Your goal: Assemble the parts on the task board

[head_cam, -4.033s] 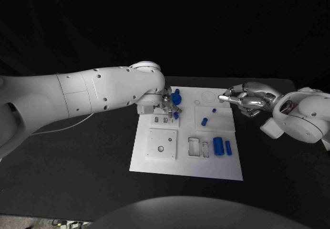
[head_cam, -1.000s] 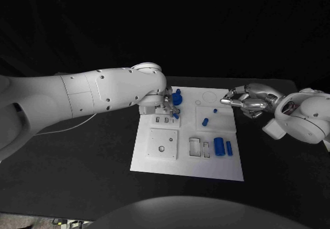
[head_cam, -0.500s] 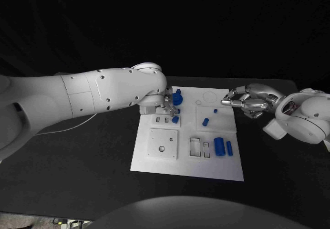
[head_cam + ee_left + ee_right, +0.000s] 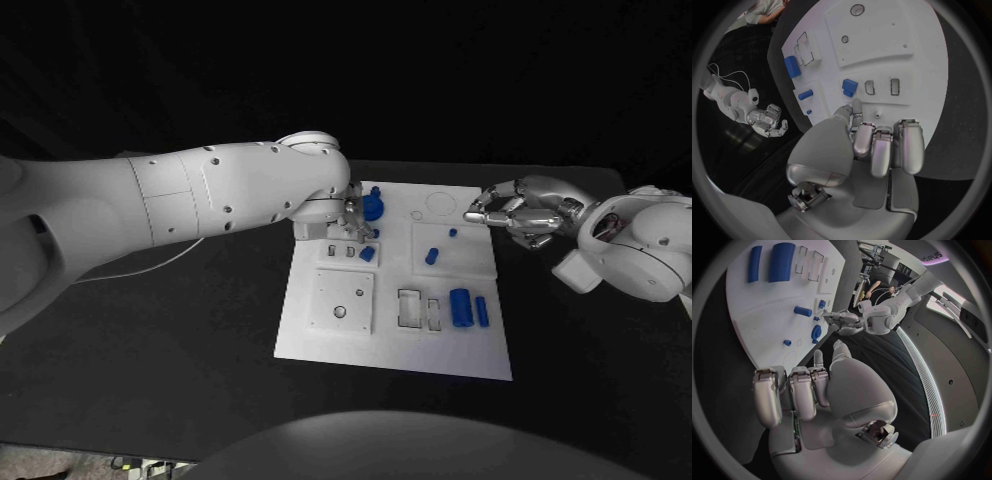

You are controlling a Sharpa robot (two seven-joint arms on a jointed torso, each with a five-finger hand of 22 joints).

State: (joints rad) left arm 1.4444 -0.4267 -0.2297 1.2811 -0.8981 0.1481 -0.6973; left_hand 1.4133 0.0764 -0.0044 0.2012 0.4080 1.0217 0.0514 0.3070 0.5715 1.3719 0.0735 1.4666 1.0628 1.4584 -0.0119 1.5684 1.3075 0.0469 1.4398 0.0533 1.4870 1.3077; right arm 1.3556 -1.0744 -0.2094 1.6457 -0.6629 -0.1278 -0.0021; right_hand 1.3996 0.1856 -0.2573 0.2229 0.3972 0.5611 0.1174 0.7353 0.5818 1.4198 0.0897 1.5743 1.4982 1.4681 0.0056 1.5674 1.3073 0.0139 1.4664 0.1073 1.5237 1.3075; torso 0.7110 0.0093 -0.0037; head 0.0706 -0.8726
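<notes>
The white task board [image 4: 389, 330] lies in the middle of the black table. My left hand [image 4: 351, 222] hovers over its far left corner with fingers curled in and nothing in them; the fingers [image 4: 882, 147] hang over the board [image 4: 879, 45]. A small blue part [image 4: 366, 253] [image 4: 849, 86] sits at a row of slots just clear of that hand. A round blue part [image 4: 372, 207] stands beside the hand. My right hand [image 4: 508, 212] hangs off the board's far right edge, fingers [image 4: 792, 395] curled and empty.
More blue parts lie on the board: a short peg [image 4: 430, 256], a tiny one [image 4: 450, 233], a thick cylinder [image 4: 459, 306] and a thin bar [image 4: 479, 310] next to empty slots. A square plate [image 4: 340, 300] sits on the near left.
The small blue part went from my left hand's fingertips down to the row of slots, and the hand has let it go. The right hand has barely moved.
</notes>
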